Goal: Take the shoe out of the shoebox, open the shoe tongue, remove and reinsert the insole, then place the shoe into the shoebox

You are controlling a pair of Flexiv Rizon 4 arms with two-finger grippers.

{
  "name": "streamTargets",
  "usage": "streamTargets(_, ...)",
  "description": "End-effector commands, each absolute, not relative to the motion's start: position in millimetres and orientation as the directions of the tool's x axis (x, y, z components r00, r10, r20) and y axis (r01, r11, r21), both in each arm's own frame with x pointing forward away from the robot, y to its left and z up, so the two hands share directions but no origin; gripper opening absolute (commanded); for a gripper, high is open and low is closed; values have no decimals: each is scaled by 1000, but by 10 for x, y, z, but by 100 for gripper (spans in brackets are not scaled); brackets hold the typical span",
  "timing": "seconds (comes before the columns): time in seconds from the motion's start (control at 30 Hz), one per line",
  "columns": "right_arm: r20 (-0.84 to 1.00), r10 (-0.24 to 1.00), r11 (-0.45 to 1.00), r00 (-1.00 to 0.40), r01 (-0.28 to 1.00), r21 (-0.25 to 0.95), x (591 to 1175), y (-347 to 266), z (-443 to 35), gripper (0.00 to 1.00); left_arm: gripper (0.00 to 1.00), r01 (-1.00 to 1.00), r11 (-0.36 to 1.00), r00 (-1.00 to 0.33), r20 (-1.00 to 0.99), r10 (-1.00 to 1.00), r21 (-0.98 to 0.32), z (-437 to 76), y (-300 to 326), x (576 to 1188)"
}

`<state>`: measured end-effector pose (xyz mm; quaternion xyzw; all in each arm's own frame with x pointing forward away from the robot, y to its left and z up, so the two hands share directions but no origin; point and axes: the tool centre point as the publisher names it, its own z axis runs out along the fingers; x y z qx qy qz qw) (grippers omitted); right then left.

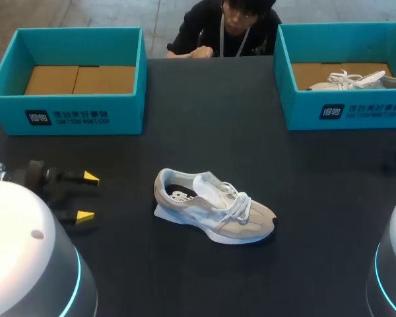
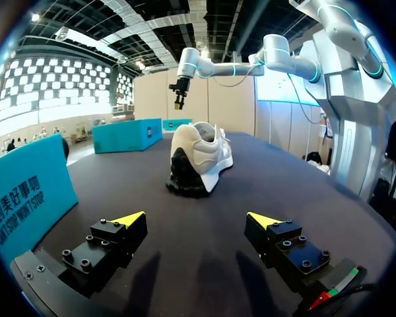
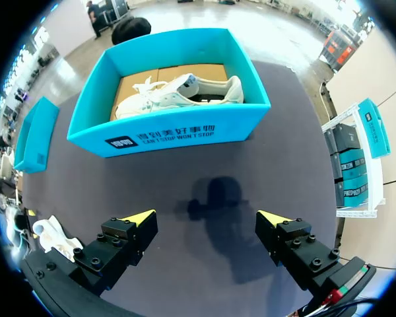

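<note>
Shoe (image 1: 211,208) (beige, white laces) stands upright; left gripper (image 1: 88,196) and right gripper (image 3: 206,216) jaws apart.

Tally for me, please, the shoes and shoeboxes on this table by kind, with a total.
Shoeboxes: 2, an empty teal cardboard shoebox at left and a second teal cardboard shoebox at right.
Shoes: 2, a beige low-top sneaker on the black table and a white lace-up sneaker in the right shoebox.
Total: 4.

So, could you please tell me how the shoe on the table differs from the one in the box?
The table shoe is beige; the boxed shoe is white. The table shoe stands on the table; the boxed shoe lies inside the right shoebox. Both are laced sneakers.
</note>
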<state>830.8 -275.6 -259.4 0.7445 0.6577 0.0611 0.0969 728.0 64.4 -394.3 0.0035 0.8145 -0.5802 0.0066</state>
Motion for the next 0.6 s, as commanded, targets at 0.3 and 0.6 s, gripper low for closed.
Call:
streamTargets(0.3, -35, 991, -115, 126, 967, 225, 8307, -2759, -2595, 100, 100, 65, 363, -991, -18, 133, -930, -3852, 342, 7363)
streamTargets(0.6, -35, 991, -115, 126, 967, 225, 8307, -2759, -2595, 100, 100, 102, 382, -984, -36, 176, -918, -3896, 81, 7462)
